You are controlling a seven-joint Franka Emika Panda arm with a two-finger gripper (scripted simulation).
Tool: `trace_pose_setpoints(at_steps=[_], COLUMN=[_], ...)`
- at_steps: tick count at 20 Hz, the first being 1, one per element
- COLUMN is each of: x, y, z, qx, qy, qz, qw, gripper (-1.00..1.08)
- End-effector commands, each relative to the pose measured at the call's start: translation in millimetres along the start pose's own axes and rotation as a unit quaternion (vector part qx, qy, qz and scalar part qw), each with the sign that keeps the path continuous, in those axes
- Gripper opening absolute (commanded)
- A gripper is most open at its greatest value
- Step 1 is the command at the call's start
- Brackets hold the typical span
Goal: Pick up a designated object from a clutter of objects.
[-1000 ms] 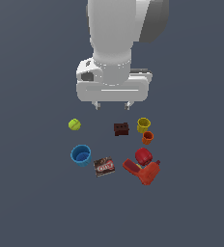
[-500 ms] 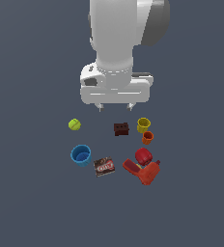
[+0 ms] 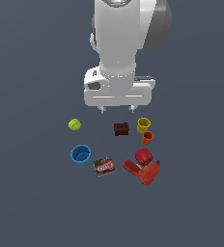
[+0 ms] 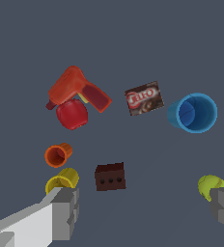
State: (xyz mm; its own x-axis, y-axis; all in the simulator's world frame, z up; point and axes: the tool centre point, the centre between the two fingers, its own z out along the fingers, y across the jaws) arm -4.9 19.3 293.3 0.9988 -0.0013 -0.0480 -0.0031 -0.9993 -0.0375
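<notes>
The small orange cup (image 3: 147, 138) stands on the floor beside the yellow cup (image 3: 143, 125), on the exterior view's right of the clutter. In the wrist view the orange cup (image 4: 58, 155) lies open-mouthed next to the yellow cup (image 4: 62, 181). My gripper (image 3: 117, 110) hangs above the clutter, over the dark brown block (image 3: 121, 129), apart from every object. Its fingers (image 4: 68, 212) stand wide apart and hold nothing; the gripper (image 4: 145, 210) is open.
A yellow-green ball (image 3: 74, 124), a blue cup (image 3: 80, 155), a brown box (image 3: 104, 166), a red apple-like ball (image 3: 143, 156) and a red tool (image 3: 145, 172) lie around. The red ball sits just in front of the orange cup.
The gripper has come down a little and shifted slightly toward the exterior view's right. The objects have not moved.
</notes>
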Motion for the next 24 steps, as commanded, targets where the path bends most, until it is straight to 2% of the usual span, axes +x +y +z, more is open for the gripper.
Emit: trace_pose_setpoints(at_steps=[1,7,12,19,24], x=[1,5,5,-9,-22], y=[-6,-30,-61,-112,-138], z=[9,44,86,152,185], qx=[-0.003,-0.012,-0.021,-0.026,-0.025], qy=[0.000,0.003,0.008,0.015,0.019], qz=[-0.004,-0.021,-0.043,-0.082,-0.103], qw=[1.0000,0.9997,0.9988,0.9961,0.9941], gripper=[1.00,1.00,1.00,1.00,1.00])
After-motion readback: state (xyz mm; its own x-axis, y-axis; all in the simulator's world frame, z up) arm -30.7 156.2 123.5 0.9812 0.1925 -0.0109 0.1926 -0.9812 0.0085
